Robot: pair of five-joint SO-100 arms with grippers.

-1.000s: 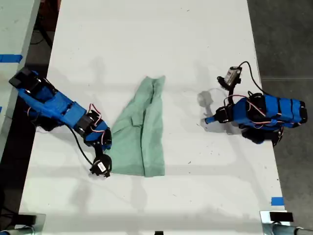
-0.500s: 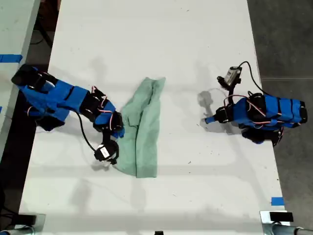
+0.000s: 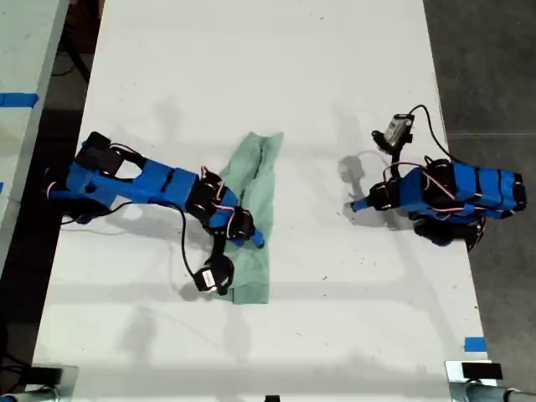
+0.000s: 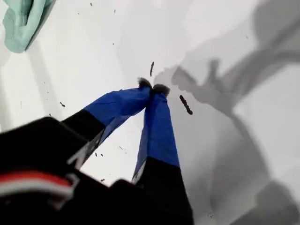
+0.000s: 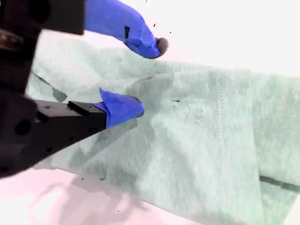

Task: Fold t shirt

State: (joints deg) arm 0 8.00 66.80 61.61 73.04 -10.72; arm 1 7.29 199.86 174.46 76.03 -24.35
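- Your second gripper [image 3: 251, 239] reaches over the t shirt [image 3: 255, 188] in the exterior view; your first gripper [image 3: 355, 204] sits well apart on the table [image 3: 251, 67].
- First wrist view: first gripper [image 4: 152, 87], tips together, holds nothing; shirt [image 4: 21, 21] far off.
- Second wrist view: second gripper [image 5: 149, 77], jaws apart, fabric [image 5: 211, 136] beneath.

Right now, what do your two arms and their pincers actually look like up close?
Both arms are chunky bright-blue plastic links joined by black motor blocks, with red, white and black wires looping along them. My first pincer has two tapering fingers wrapped in blue tape with dark fuzzy tips on a black base. My second pincer looks alike. A small camera rides on each arm, trailing a black cable.
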